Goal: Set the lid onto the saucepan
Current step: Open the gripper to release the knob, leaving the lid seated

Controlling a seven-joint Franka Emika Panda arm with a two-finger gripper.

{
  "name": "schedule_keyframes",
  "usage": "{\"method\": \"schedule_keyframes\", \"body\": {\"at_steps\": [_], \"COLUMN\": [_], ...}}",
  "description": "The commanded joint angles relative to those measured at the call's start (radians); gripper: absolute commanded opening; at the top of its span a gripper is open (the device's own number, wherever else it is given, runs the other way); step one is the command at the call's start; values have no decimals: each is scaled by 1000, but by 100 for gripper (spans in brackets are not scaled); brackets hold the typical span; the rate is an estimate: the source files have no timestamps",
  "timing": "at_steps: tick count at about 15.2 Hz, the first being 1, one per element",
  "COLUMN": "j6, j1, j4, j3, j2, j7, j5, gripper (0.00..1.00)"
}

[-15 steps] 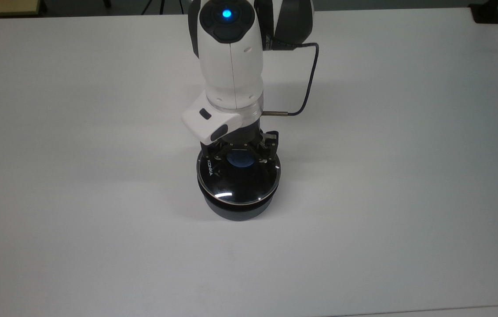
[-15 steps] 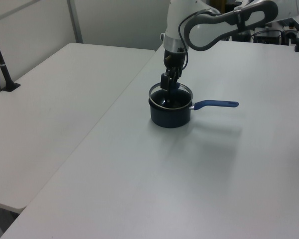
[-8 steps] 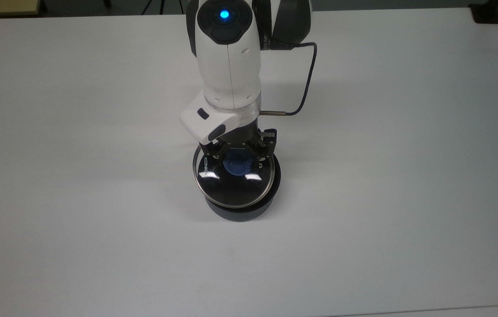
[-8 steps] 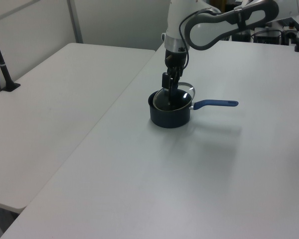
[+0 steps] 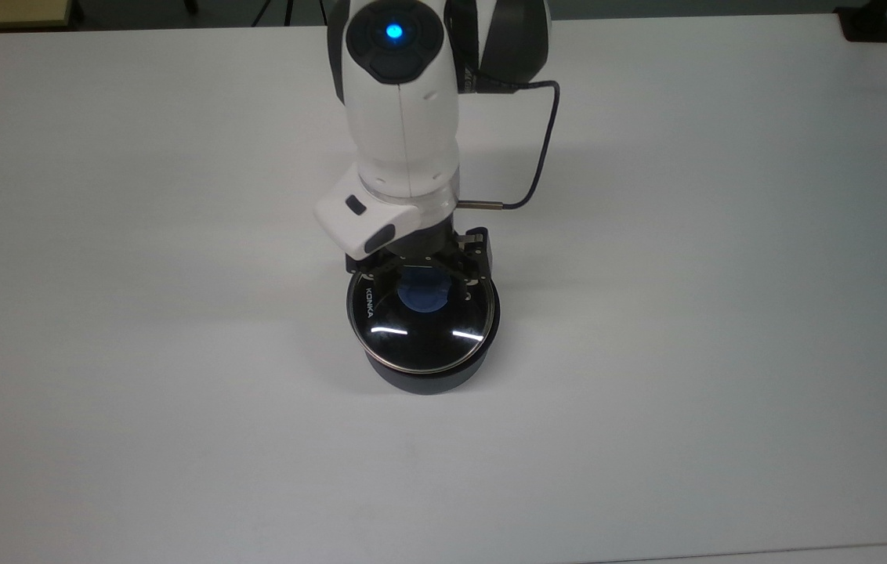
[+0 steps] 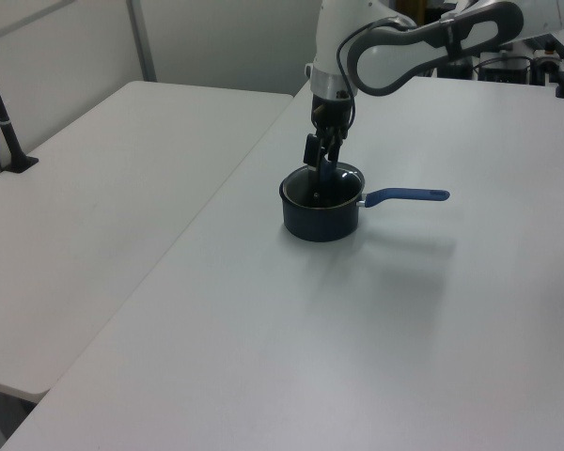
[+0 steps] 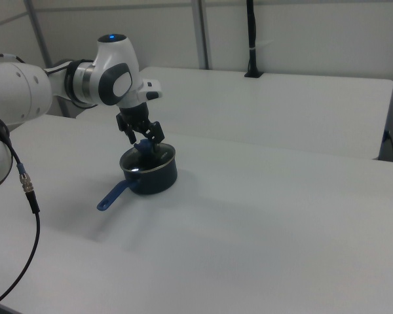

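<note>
The saucepan is a small dark pot standing mid-table, and its long blue handle points to the left view's right. The clear glass lid, with white KONKA lettering, lies level on the saucepan's rim. My gripper comes straight down over the pot. It is open around the lid's blue centre knob, with one finger on each side of it. In the right view the gripper is open at the knob just above the saucepan, whose handle points to the right view's lower left.
The white table spreads wide on every side of the pot. A second white table adjoins it on the left view's left, with a black post clamped at its edge. The arm's cable loops beside the wrist.
The lid was tilted, with one edge raised above the pot. It has come down and now lies flat on the rim. The wrist has shifted slightly to the top view's left.
</note>
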Motion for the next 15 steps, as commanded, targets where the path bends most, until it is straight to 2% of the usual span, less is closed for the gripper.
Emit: {"method": "schedule_keyframes", "body": {"at_steps": [1, 4, 6, 7, 9, 10, 13, 15], "j6": [-27, -50, -105, -169, -336, -373, -430, -462], "j1": [-3, -3, -3, -7, -10, -15, -20, -21], "j4": [-19, -39, -73, -94, -125, -125, -157, -150], "j3": [-11, -11, -11, -12, -12, -17, -64, -77], "j2": [-37, -66, -127, -187, -313, -342, -450, -462], "j7": [2, 0, 0, 0, -1, -6, -117, -119], "j5": [4, 4, 1, -10, -98, -108, -120, -117], "gripper": [100, 100, 100, 100, 100, 100, 100, 100]}}
